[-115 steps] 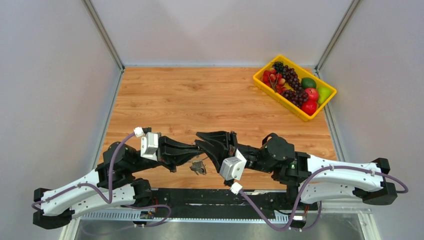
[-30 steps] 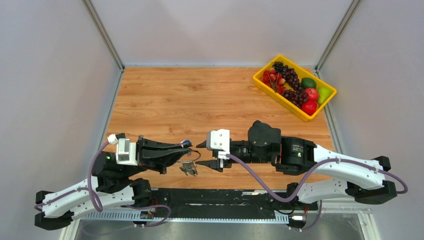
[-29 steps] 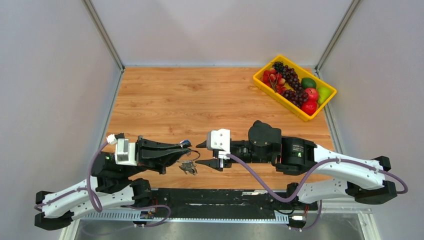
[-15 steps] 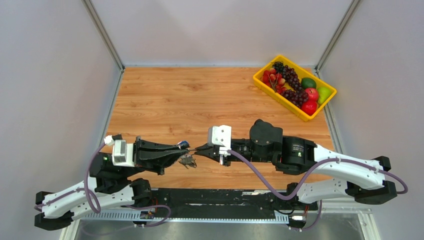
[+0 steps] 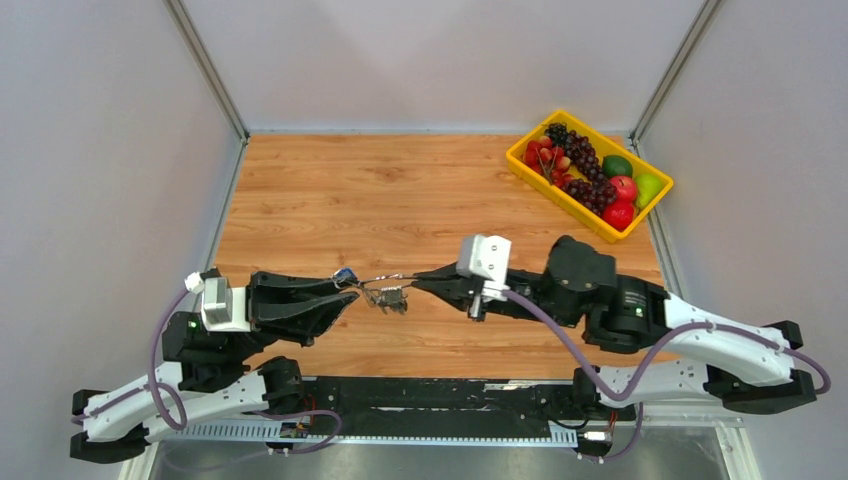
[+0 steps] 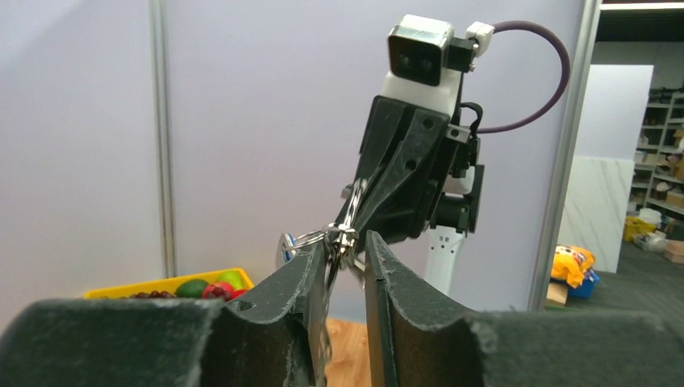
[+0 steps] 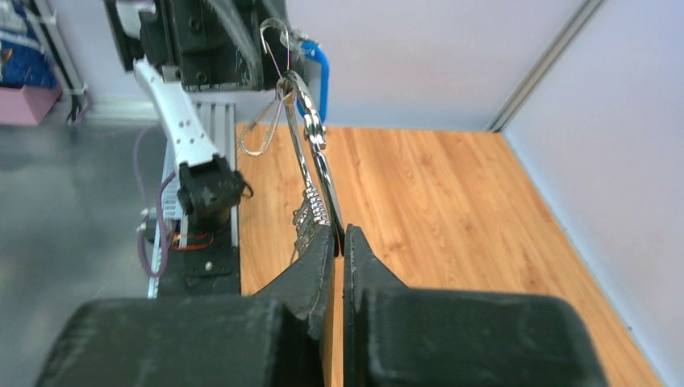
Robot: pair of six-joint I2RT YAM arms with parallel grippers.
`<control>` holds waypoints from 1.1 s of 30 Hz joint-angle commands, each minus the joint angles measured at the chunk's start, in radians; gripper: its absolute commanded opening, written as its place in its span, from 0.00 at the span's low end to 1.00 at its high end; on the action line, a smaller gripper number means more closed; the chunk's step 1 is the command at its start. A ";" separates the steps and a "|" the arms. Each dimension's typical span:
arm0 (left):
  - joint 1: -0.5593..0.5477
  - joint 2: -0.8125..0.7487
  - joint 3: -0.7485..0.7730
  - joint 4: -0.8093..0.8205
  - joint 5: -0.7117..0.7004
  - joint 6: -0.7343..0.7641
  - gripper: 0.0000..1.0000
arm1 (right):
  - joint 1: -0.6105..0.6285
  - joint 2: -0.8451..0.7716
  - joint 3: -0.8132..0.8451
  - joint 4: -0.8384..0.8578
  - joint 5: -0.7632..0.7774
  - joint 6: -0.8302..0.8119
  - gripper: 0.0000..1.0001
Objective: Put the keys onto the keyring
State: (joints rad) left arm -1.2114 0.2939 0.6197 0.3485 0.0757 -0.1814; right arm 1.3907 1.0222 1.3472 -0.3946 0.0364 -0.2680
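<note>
right gripper (image 7: pixel 339 238) clamped on the keyring (image 7: pixel 329 197), left gripper (image 6: pixel 345 250) slightly open at its other end; keys (image 5: pixel 388 296) look threaded.

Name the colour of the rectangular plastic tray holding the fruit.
Yellow; the rectangular plastic tray shows best in the top external view.

The tabletop (image 5: pixel 400 190) is a rectangle of warm orange-brown wood-grain boards, closed in by pale walls on its left, far and right sides. A yellow tray (image 5: pixel 604 233) lies on it in the far right corner, set at a slant to the edges. The tray holds dark grapes (image 5: pixel 580 155), small red fruit (image 5: pixel 540 155), a green lime (image 5: pixel 616 165), red apples (image 5: pixel 622 190) and a pale green fruit (image 5: pixel 650 185). A black rail (image 5: pixel 450 395) runs along the near edge.
</note>
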 commanded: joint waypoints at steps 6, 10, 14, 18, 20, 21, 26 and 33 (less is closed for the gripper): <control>-0.003 -0.026 -0.016 -0.041 -0.121 -0.002 0.38 | -0.001 -0.075 0.018 0.088 0.084 -0.015 0.00; -0.003 -0.021 -0.020 -0.037 -0.149 0.002 0.39 | -0.001 -0.075 0.023 0.089 0.101 -0.025 0.00; -0.004 -0.022 -0.027 -0.047 -0.189 0.010 0.40 | -0.001 -0.088 0.026 0.093 0.133 -0.032 0.00; -0.004 -0.041 -0.031 -0.088 -0.246 0.021 0.41 | -0.001 -0.105 0.025 0.098 0.214 -0.036 0.00; -0.004 -0.054 -0.030 -0.141 -0.297 0.021 0.42 | -0.001 -0.113 0.028 0.098 0.256 -0.038 0.00; -0.004 -0.058 -0.029 -0.159 -0.317 0.018 0.41 | -0.001 -0.116 0.031 0.098 0.275 -0.039 0.00; -0.003 -0.037 0.002 -0.325 -0.549 -0.034 0.44 | -0.002 -0.120 0.034 0.098 0.361 -0.046 0.00; -0.004 -0.024 0.025 -0.436 -0.729 -0.097 0.50 | -0.013 -0.117 -0.001 0.097 0.452 -0.051 0.00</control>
State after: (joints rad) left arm -1.2114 0.2676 0.6048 -0.0177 -0.5201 -0.2317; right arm 1.3907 0.9146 1.3468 -0.3580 0.3950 -0.3096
